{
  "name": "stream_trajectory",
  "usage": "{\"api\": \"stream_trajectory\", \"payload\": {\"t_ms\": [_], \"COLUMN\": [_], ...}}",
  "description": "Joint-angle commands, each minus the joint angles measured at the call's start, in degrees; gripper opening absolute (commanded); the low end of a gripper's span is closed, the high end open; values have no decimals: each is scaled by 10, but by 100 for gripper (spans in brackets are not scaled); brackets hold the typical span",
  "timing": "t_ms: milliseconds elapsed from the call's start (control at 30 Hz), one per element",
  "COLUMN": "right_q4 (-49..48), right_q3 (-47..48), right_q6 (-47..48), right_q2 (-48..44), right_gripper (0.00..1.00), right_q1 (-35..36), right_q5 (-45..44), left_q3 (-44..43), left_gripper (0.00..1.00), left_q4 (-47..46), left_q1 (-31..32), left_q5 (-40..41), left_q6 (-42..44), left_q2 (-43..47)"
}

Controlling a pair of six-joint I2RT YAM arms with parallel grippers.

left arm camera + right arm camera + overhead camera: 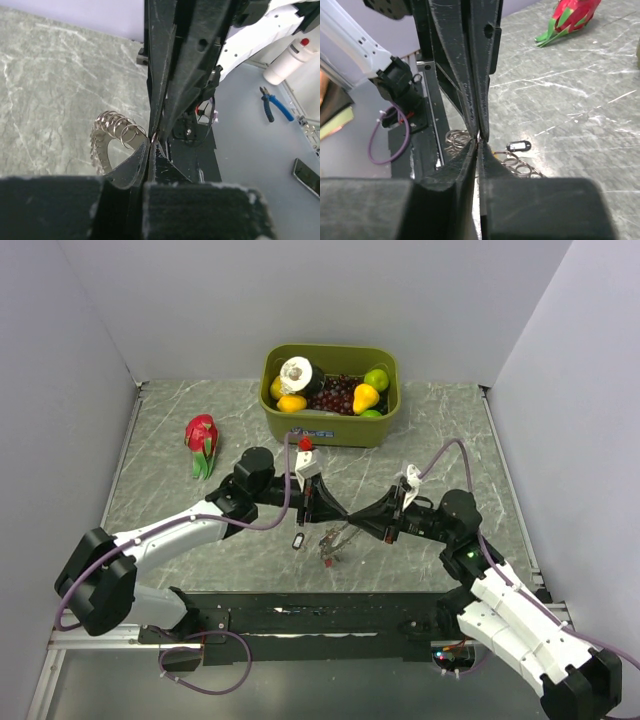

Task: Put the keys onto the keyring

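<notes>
Grey marble table (160, 510) spread out between white walls. Far to the left of the left gripper (152, 139) sat a red dragon fruit (202, 445). That gripper was squeezed tight, its tips pinching the keyring (112, 134), and the ring's shiny coils bunched just left of the tips. One black key (518, 146) was just below the left gripper. The right gripper's fingers were pressed together too, pinching the same keyring. Behind both grippers stood a green bin (385, 425) full of fruit.
</notes>
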State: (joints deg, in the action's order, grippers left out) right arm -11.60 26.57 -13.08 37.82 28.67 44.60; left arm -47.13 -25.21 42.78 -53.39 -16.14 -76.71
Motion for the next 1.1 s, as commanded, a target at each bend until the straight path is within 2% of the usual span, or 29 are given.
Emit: {"api": "stream_trajectory", "payload": {"t_ms": [0,67,100,233,333,433,467,533,567,833,1067], "right_q4": [25,53,75,136,166,168,169,175,188,163,134], "right_q3": [45,67,75,120,137,131,128,125,125,94,82], "right_q6": [31,54,61,103,125,122,119,123,126,156,155], "right_q2": [6,11,13,25,23,8,3,-8,-11,-42,-11], "right_gripper": [30,39,46,58,64,79,87,91,99,100,100], "right_q1": [10,10,9,10,9,10,10,9,9,9,10], "right_q5": [6,1,1,2,-3,-21,-25,-35,-36,17,110], "left_q3": [-47,-72,-101,-168,-201,-220,-231,-243,-256,-299,-305], "left_gripper": [1,1,1,1,1,1,1,1,1,1,1], "left_q4": [90,160,193,354,406,454,477,499,523,617,627], "left_q1": [8,20,35,59,66,69,69,70,70,71,72], "left_q5": [48,69,92,135,165,195,202,216,216,219,202], "left_q6": [56,100,116,174,194,210,213,221,225,246,256], "left_q2": [23,27,28,17,14,23,25,31,32,17,23]}}
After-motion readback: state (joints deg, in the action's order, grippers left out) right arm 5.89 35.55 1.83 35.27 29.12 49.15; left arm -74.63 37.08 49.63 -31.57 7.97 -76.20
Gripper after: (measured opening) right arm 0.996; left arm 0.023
